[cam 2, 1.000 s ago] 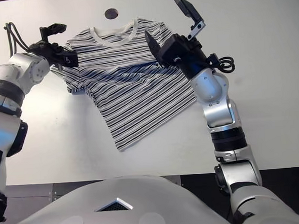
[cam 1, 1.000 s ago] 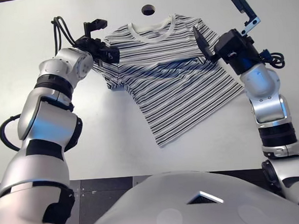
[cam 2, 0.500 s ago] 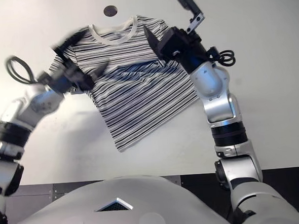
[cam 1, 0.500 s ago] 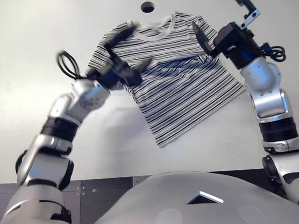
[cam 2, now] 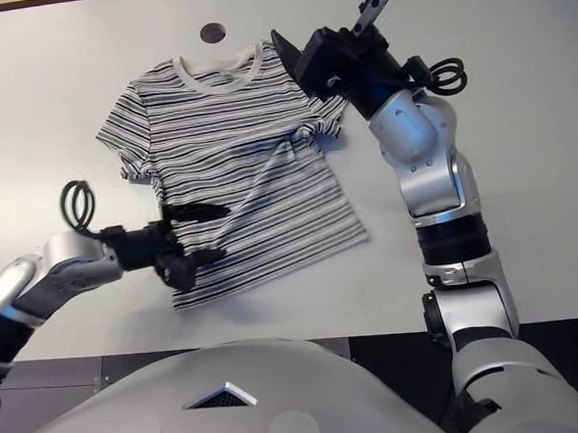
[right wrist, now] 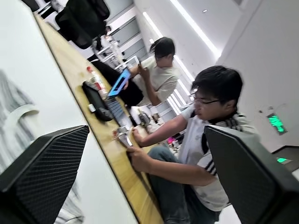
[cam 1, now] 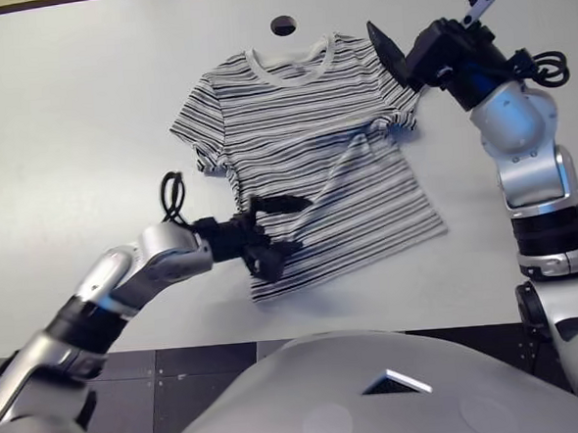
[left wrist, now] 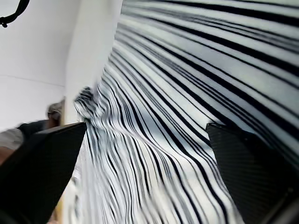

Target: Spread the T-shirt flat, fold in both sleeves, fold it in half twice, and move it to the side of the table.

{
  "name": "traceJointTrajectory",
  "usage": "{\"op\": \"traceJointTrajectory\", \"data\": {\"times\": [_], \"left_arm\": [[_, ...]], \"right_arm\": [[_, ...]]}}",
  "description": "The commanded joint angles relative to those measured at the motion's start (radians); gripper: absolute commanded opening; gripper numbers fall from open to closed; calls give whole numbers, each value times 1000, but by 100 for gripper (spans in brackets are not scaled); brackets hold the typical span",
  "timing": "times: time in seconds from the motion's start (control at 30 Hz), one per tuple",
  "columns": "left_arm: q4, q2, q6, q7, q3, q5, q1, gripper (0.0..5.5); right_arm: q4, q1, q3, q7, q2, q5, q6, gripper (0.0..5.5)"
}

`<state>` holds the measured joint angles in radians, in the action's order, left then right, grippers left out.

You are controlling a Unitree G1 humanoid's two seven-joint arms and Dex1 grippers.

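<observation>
The left arm is stretched low over the near edge of the table [cam 1: 76, 112], its forearm laid almost level and pointed toward the middle; the left gripper [cam 1: 275, 234] is held over the lower left part of the T-shirt [cam 1: 303, 127], in from the near hem; its fingers [cam 1: 280, 203] are spread apart, both over the stripes; whether the cloth is touched cannot be told; in the left wrist view striped fabric [left wrist: 163, 116] is seen between the two parted fingers.

The T-shirt is laid on the middle of the table, hem near and white collar far, turned slightly askew; black and white stripes are shown across it; the left sleeve is spread out; the right sleeve is bunched, and a raised crease is drawn from it slantwise toward the middle.

The right arm is bent upright at the far right; the right gripper [cam 1: 426, 24] is held above the table by the right sleeve, its fingers wide apart and nothing between them.

A dark round hole [cam 1: 283, 25] is set in the table just beyond the collar.
</observation>
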<state>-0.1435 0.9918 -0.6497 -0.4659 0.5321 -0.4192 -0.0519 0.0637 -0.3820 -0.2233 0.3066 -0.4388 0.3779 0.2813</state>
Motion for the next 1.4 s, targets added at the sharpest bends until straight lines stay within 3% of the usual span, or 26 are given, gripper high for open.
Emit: {"op": "traceJointTrajectory", "data": {"times": [0.03,0.2,0.37,0.6,0.73,0.87,0.97,1.1,1.23,1.4], "left_arm": [[-18,146,7,-111,-16,30,-171,479],[28,165,-32,-80,-125,100,-185,479],[52,50,-54,-7,-205,108,-120,479],[-178,29,-63,-10,-323,290,-286,479],[-224,20,-60,-44,-338,351,-326,479],[-119,-54,-13,10,-432,351,-252,479],[64,-141,90,116,-508,282,-114,479],[335,-135,233,353,-505,-61,71,479],[441,-40,273,505,-501,-281,62,479],[642,-32,183,515,-334,-421,183,479]], "right_arm": [[112,-50,-40,5,18,25,23,456],[312,-96,-82,-15,58,38,75,456],[577,-179,-114,-49,100,59,129,456],[1049,-342,-141,-169,123,117,147,456],[1152,-363,-147,-192,118,122,159,456],[1185,-378,-150,-206,113,124,170,456],[1182,-377,-155,-216,116,126,210,456],[1108,-354,-131,-236,107,84,373,456],[735,-231,-44,-205,62,-47,517,456],[251,-43,-9,-132,23,-77,400,456]]}}
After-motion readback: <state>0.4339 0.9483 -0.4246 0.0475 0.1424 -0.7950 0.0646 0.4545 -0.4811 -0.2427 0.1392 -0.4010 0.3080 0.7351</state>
